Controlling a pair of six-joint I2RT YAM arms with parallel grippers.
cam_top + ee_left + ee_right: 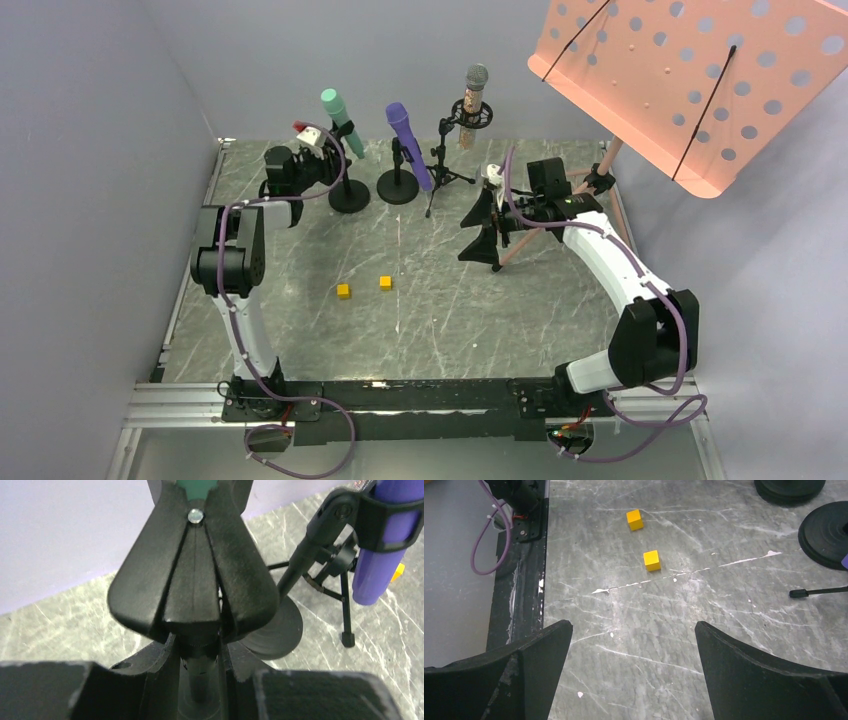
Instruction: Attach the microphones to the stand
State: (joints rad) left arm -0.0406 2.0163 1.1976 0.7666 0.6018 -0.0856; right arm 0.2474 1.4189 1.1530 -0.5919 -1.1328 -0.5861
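**All three microphones sitting in their stands; left gripper at the teal one's clip**

The teal-green microphone (pixel 340 118) is leaning in the black clip (pixel 192 580) of a round-based stand (pixel 349 195) at the far left of the table (pixel 450 330). The left gripper (pixel 197 647) is sitting right below that clip. Its two fingers (pixel 167 680) are flanking the stand's thin stem (pixel 200 682), so the microphone is lying just above and beyond the fingertips. The jaws are standing narrowly apart around the stem, and I cannot tell whether they are pressing on it or just clear of it.

The purple microphone (pixel 408 140) is hanging tilted in the holder of a second round-based stand (pixel 398 187) just to the right. The pinkish-copper microphone (pixel 472 105), with its silver mesh head, is standing nearly upright on a small tripod stand (pixel 442 170) beside that one.

The right gripper (pixel 633 626) is hovering over bare tabletop to the right of the tripod, with its fingers spread wide and nothing between them. It is well apart from every microphone. Two yellow cubes (pixel 652 560) are lying beyond its fingertips.
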